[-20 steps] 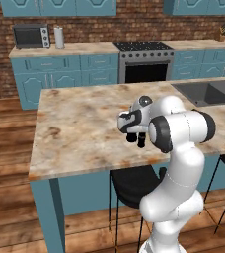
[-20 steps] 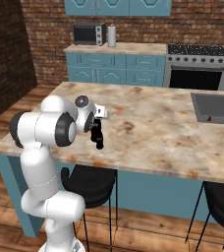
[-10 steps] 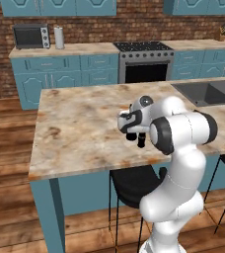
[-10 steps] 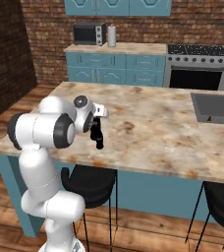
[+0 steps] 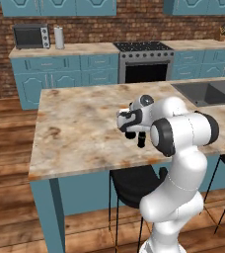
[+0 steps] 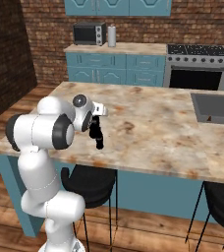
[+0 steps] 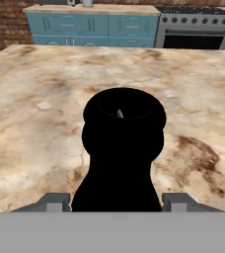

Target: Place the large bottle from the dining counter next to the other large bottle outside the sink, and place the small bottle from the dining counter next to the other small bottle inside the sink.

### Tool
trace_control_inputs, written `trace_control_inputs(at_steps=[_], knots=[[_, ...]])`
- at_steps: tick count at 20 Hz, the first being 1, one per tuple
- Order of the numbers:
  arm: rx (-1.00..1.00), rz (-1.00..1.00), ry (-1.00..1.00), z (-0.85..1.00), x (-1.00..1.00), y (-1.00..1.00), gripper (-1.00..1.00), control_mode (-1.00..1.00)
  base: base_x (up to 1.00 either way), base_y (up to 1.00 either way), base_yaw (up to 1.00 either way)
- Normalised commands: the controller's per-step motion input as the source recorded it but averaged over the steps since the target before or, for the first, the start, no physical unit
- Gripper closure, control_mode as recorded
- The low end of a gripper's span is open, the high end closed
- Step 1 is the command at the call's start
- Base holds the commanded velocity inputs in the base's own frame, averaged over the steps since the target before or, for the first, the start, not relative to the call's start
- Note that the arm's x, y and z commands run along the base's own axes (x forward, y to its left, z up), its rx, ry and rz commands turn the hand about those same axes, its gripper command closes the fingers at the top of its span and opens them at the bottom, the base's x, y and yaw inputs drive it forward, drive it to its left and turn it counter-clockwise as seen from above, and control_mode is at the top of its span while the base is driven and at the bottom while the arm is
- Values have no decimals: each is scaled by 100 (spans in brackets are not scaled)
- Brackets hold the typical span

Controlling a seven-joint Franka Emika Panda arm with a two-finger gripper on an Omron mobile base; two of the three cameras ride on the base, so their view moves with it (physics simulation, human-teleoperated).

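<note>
The pincer (image 7: 117,201) sits low over the tabletop (image 5: 80,123), near its front edge and about midway along it, with a black bottle (image 7: 122,148) between its 2 fingers (image 7: 53,201). In the hand view the bottle's round top and broad body sit squarely in the gap, and each finger tip lies right at a flank of the body, so the pincer looks clenched on the bottle at roughly half width; actual contact at the tips is hidden by the bottle's black bulk. From the left base view the bottle (image 5: 141,139) shows as a dark shape hanging under the white hand, just above or on the stone; whether its base touches the tabletop cannot be told. The right base view shows the same bottle (image 6: 97,135) upright below the pincer (image 6: 96,129). The sink (image 5: 210,91) is well apart, at the tabletop's far right end.
</note>
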Motion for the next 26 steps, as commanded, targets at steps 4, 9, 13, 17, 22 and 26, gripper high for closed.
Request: trace_control_inputs(at_steps=[4, 9, 13, 17, 22, 26], knots=[[0, 0, 0, 0, 0, 0, 100, -100, 0, 0, 0], [0, 0, 0, 0, 0, 0, 100, 100, 0, 0, 0], [0, 0, 0, 0, 0, 0, 100, 100, 0, 33, 0], [0, 0, 0, 0, 0, 0, 100, 100, 0, 67, 0], [0, 0, 0, 0, 0, 0, 100, 100, 0, 60, 0], [0, 0, 0, 0, 0, 0, 100, 100, -4, 39, 0]])
